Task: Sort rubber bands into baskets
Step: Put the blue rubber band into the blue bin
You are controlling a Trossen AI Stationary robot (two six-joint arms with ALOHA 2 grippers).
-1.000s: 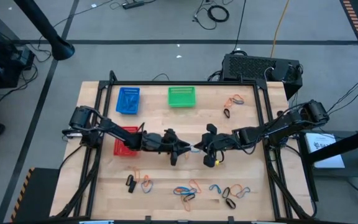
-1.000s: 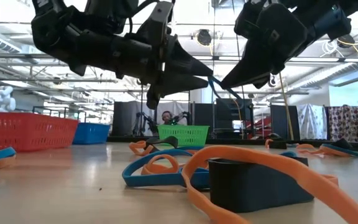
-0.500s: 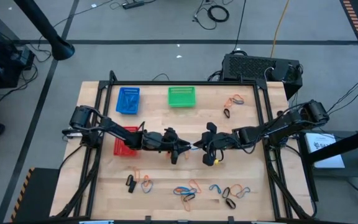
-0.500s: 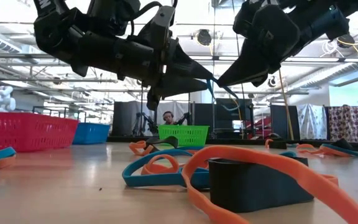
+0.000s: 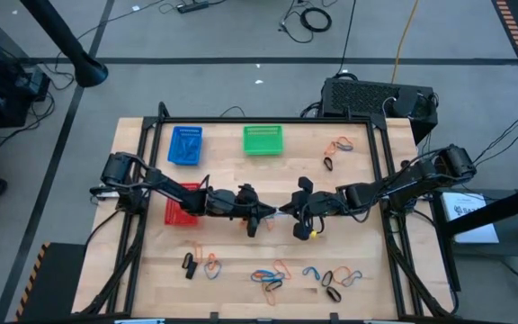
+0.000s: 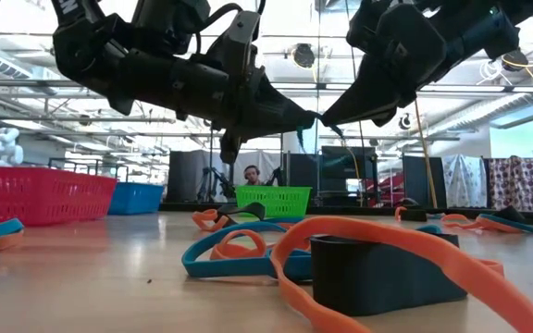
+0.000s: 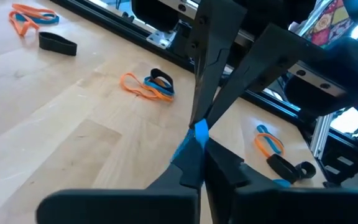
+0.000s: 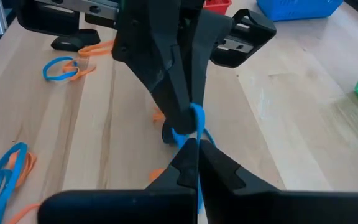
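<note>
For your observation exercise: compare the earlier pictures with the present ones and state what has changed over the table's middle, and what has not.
The left hand, open a second ago, has shut on the blue rubber band that the right hand holds above the table's middle; both now pinch it, tips meeting. The arms hardly moved. The loose bands near the front edge, the red basket, blue basket and green basket stayed put.

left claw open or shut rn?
Shut. The left claw pinches a blue rubber band between closed fingertips, meeting the right claw above mid-table.
</note>
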